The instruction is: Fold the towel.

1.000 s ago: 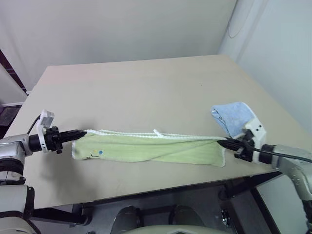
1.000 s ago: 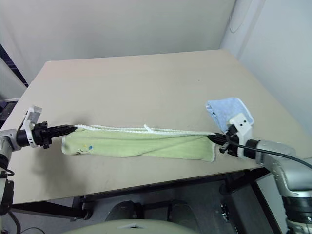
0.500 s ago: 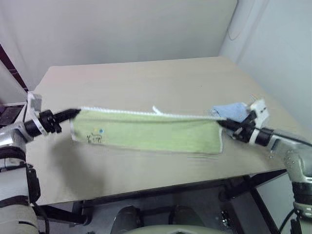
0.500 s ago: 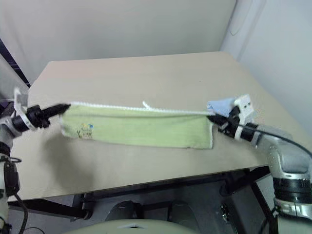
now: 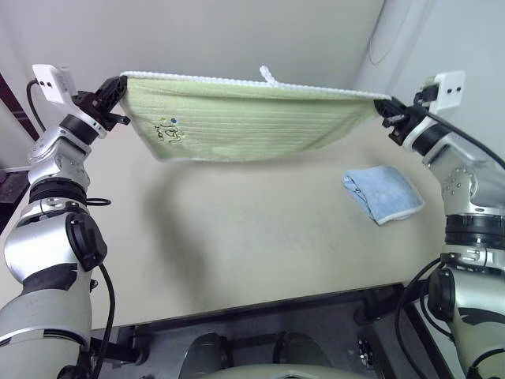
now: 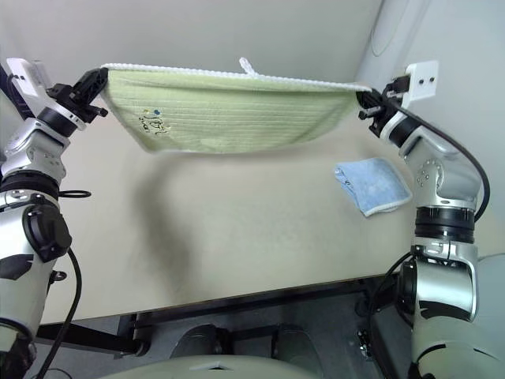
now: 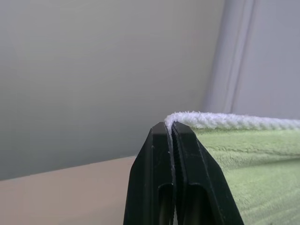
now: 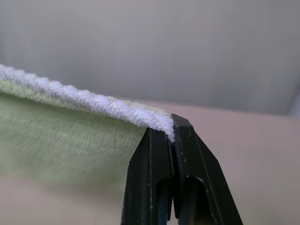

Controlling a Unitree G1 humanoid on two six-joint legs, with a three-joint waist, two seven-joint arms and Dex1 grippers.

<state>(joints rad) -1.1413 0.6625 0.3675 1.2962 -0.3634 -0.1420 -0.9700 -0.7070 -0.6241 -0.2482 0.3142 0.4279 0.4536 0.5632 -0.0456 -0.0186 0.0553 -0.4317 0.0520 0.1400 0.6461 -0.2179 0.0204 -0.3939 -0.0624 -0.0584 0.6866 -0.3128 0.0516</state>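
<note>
- Change noted: a second ago the light green terry-cloth towel with white corded edging (image 5: 248,118) lay bunched in a strip along the near part of the pale tan bench (image 5: 260,237), pinched at both ends. It now hangs clear of the bench in the upper part of the head frames, raised by both arms together.
- The towel has opened out as it rose. It now hangs as a single flat sheet, with the corded top edge drawn nearly straight from upper left to upper right and the lower edge sagging in a shallow curve.
- Left tool (image 5: 120,84): closed tight on the towel's top left corner. The left wrist view shows the two black fingers (image 7: 187,178) pressed together with the white cord emerging at their tips.
- Right tool (image 5: 382,105): likewise clamped shut on the top right corner, with the cord caught between its fingers (image 8: 197,183) in the right wrist view.
- Position of towel relative to tools: it spans between them, held only at the two upper corners, and touches neither the bench nor anything else. The small white loop (image 5: 268,76) stands up from the top edge right of centre. The dark embroidered marks (image 5: 168,130) sit in the lower left part of the hanging sheet.
- The smaller light blue cloth (image 5: 383,194) rests on the bench at right, below the right tool and apart from the towel.
- Judgement: the towel is spread and ready; the fold itself is not yet made.
</note>
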